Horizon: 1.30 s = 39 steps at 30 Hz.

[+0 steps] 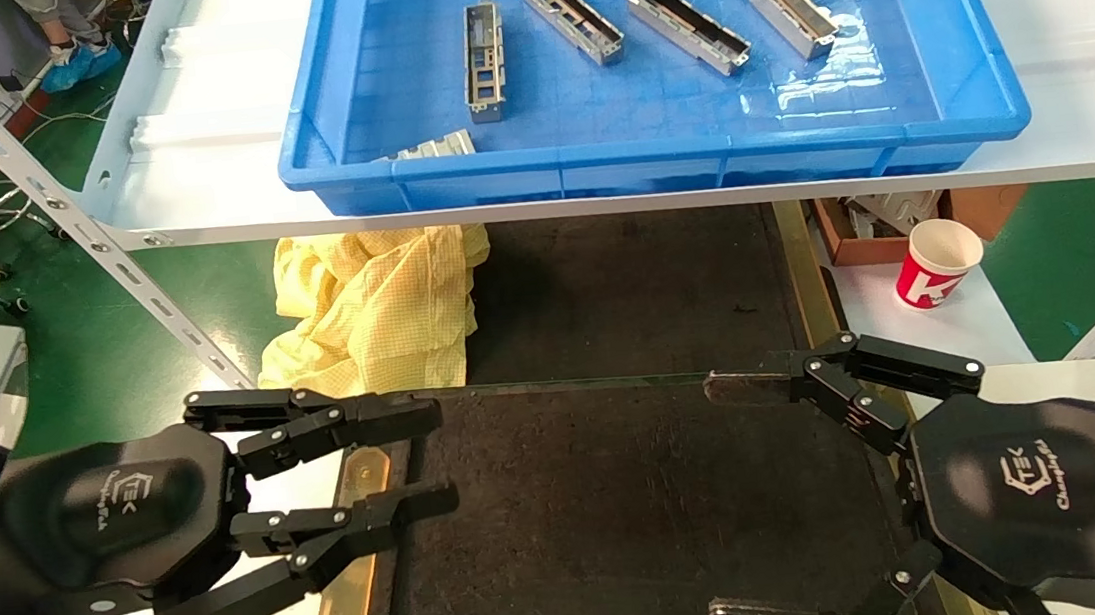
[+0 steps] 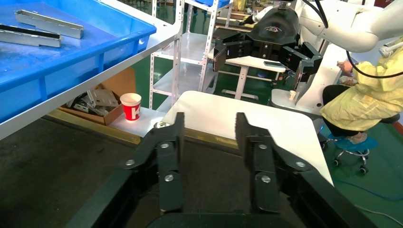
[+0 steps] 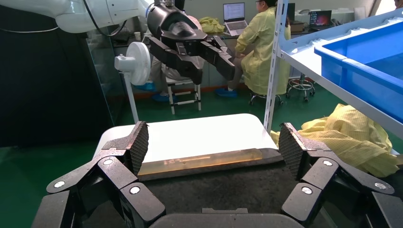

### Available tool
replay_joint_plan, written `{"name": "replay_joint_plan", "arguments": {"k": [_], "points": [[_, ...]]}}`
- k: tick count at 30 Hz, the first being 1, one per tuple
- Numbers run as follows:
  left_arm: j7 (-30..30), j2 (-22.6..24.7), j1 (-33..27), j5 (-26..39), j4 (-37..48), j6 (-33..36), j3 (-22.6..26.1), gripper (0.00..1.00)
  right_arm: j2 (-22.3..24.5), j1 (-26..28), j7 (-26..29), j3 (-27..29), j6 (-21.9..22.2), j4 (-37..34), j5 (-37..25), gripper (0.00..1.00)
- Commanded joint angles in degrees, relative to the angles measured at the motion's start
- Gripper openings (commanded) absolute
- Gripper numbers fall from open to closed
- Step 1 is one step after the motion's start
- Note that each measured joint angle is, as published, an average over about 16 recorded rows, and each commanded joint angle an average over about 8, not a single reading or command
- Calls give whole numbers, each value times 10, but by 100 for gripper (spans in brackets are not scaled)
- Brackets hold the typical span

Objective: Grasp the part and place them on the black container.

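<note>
Several silver-grey channel-shaped parts (image 1: 484, 60) lie side by side in the blue crate on the shelf at the back; two also appear in the left wrist view (image 2: 50, 23). The black container (image 1: 626, 501), a flat felt-like tray with brass strips on its sides, lies below the shelf (image 2: 57, 166) (image 3: 218, 190). My left gripper (image 1: 446, 456) (image 2: 209, 118) hovers open over the tray's left edge, holding nothing. Over the tray's right edge my right gripper (image 1: 714, 500) (image 3: 212, 130) stands wide open and empty.
The blue crate (image 1: 969, 96) sits on a white shelf above the tray's far end. A slanted shelf upright (image 1: 99, 240) stands at the left. A yellow cloth (image 1: 376, 304) lies behind the tray. To the right stand a red-and-white paper cup (image 1: 935, 265) and a cardboard box (image 1: 837, 239).
</note>
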Motion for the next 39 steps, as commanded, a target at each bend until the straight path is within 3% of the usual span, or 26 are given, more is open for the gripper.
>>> {"name": "replay_joint_plan", "arguments": {"k": [1,27,34,35,39], "points": [[0,0,0,0,0,0,0,0,0,0,0,0,0,0,0,100],[0,0,0,0,0,0,0,0,0,1,1,0,0,0,0,100],[0,0,0,0,0,0,0,0,-11,71,22,-1,7,-21,-11,100],[0,0,0,0,0,0,0,6,-15,90,26,-3,9,-31,-17,100],[0,0,0,0,0,0,0,56,-37,171,39,-16,18,-86,-53,100]]}}
